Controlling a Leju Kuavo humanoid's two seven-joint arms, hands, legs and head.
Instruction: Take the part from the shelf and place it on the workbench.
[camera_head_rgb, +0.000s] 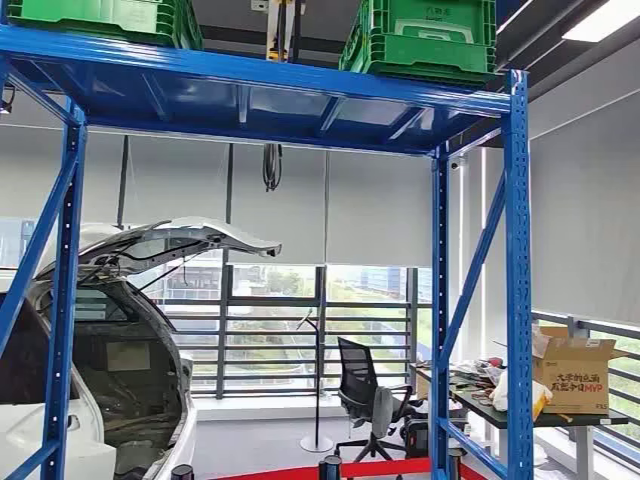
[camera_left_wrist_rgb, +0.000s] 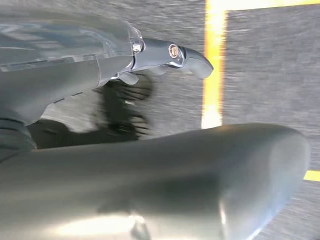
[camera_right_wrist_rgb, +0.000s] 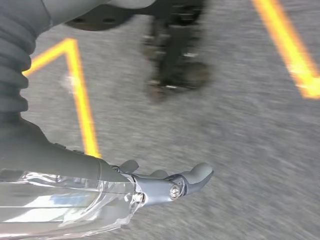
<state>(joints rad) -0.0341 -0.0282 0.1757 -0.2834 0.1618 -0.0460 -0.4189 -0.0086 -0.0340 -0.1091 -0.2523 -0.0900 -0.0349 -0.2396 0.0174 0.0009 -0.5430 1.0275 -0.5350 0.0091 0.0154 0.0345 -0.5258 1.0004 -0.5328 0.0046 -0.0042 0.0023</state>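
From my head view I am looking up at a blue shelf whose top deck is carrying two green crates, one at the left and one at the right; whether either is holding the part I cannot tell, since their insides are hidden from below; beyond the frame a white car is standing at the left with its hatch raised, a black office chair is sitting near the windows, and a cardboard box is resting on a dark table at the right; a red barrier strip is running along the floor. In my left wrist view my left hand is hanging over grey floor marked with a yellow line; my thumb is stretching out straight and is touching nothing, the dark wheels of my base are blurred, and I am holding nothing. In my right wrist view my right hand is hanging likewise over the grey floor crossed by yellow lines; the thumb is lying extended with nothing against it, and no object is sitting in the hand.
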